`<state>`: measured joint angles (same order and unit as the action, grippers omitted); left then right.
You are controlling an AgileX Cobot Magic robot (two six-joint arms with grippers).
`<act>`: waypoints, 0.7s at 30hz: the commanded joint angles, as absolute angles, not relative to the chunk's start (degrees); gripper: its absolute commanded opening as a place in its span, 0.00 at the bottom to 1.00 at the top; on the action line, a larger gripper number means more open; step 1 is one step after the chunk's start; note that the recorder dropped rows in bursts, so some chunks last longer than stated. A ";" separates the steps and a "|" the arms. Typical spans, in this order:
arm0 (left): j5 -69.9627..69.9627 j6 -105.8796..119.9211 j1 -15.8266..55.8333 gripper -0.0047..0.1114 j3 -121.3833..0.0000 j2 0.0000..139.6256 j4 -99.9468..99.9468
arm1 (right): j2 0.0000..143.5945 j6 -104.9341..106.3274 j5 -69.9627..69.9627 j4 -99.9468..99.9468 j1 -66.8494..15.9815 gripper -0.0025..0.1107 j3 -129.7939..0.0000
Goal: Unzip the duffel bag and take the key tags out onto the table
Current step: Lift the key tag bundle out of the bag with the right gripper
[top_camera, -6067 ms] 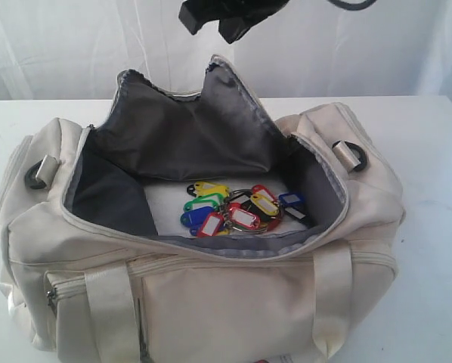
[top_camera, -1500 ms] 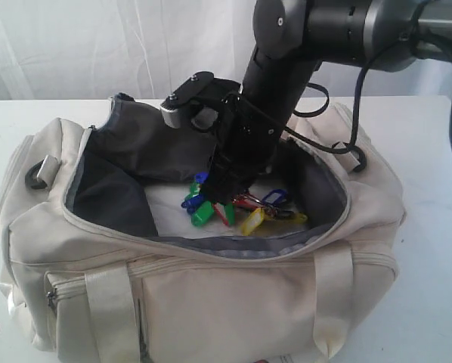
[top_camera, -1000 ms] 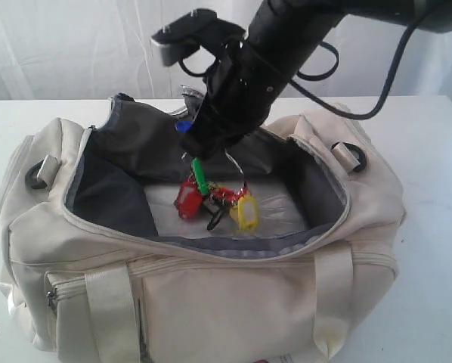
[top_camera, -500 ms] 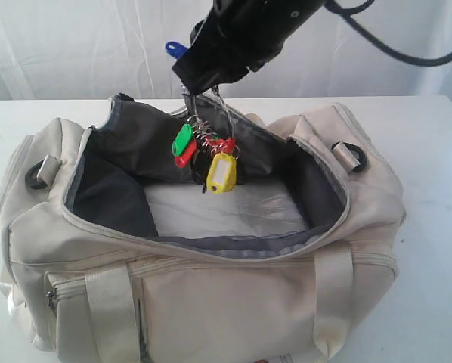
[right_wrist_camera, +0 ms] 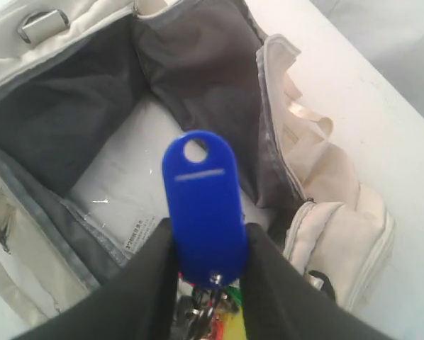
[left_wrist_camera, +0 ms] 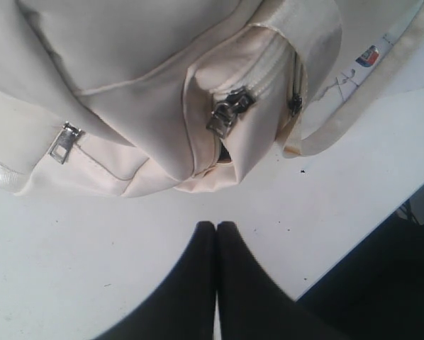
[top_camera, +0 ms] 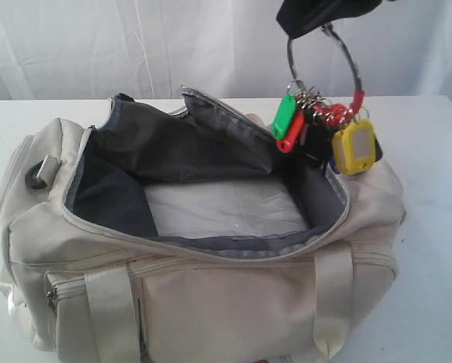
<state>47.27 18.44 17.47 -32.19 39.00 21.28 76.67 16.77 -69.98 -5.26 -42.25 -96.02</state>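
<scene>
The cream duffel bag (top_camera: pixel 211 295) lies unzipped on the white table (top_camera: pixel 430 302), its dark grey lining and a white base panel (top_camera: pixel 218 208) showing. The key tags (top_camera: pixel 324 132) hang in the air from a big metal ring above the bag's right end, with green, red, black and yellow tags visible. My right gripper (top_camera: pixel 317 17), at the top edge of the exterior view, is shut on a blue tag (right_wrist_camera: pixel 203 205) of the bunch. My left gripper (left_wrist_camera: pixel 216 227) is shut and empty over the table, beside the bag's zipped end (left_wrist_camera: pixel 226 117).
A white curtain hangs behind the table. Bare tabletop (top_camera: pixel 438 136) lies to the right of the bag. In the left wrist view the table's edge (left_wrist_camera: pixel 371 227) runs close to my left gripper. The bag's white paper hang tag (left_wrist_camera: pixel 364 60) lies by a strap.
My right gripper has lifted the key tags out of the bag and carried them up and to the right. The bag's inside now holds no tags. The bag has not shifted.
</scene>
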 commanded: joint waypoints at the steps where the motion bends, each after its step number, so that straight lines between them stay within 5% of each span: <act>1: 47.98 18.48 17.26 0.04 -31.80 38.43 22.22 | 70.94 14.30 -69.96 -4.14 -42.18 0.02 -92.59; 21: 47.98 18.48 17.26 0.04 -31.80 38.43 22.22 | 54.73 -1.97 -69.96 8.73 -42.18 0.02 -59.23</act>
